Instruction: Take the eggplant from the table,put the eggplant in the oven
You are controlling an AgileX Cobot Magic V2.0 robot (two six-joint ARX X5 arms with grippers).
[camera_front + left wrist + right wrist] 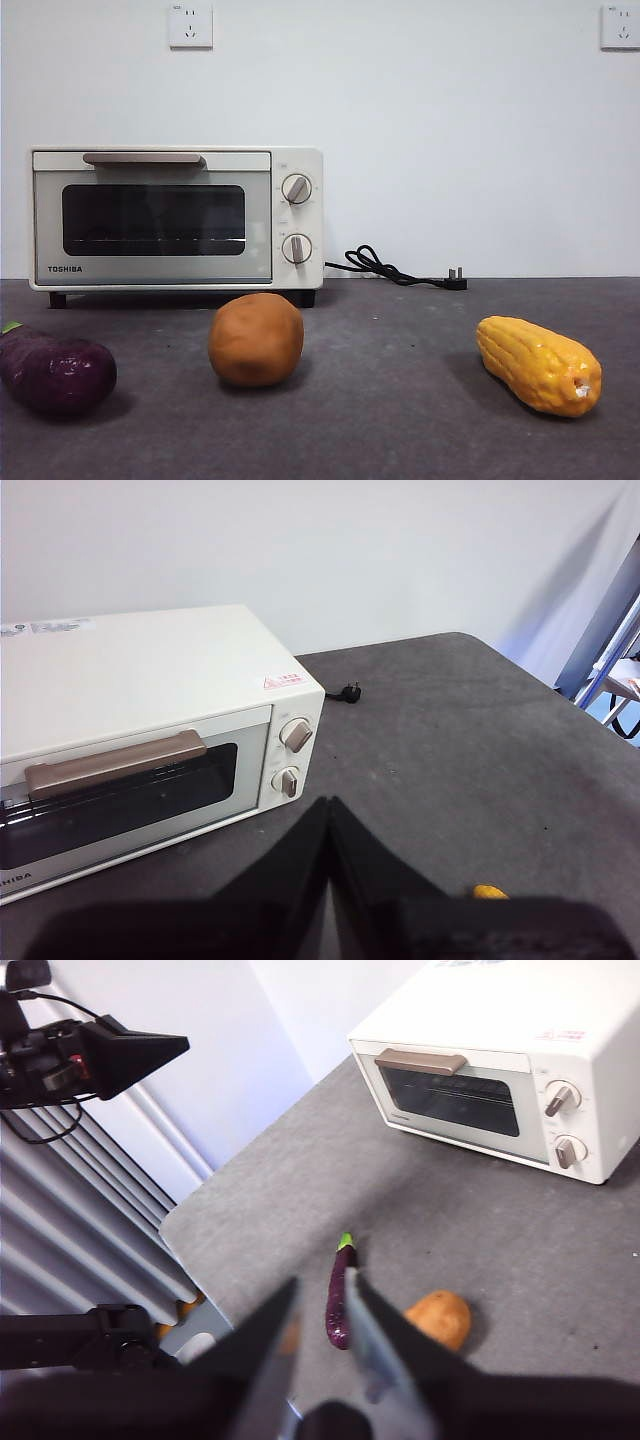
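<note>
One eggplant [55,371], one potato [256,339], one corn cob [540,364], one oven [177,218]; left gripper [330,810] clenched, right gripper [322,1295] released.

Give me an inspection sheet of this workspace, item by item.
Surface: dark grey matte table, bare between items.
Job's things: eggplant lies on the table at the front, untouched; oven stands at the back, door closed.
Clutter: brown potato-like lump beside the eggplant; yellow corn cob farther along.
Grippers: left claw shut, raised near the oven, holding nothing; right claw open, high above the eggplant, holding nothing.
Cables: black oven cord coiled on the table, plug loose, not in a socket.
Surroundings: white wall with two sockets; camera gear off the table edge.
</note>
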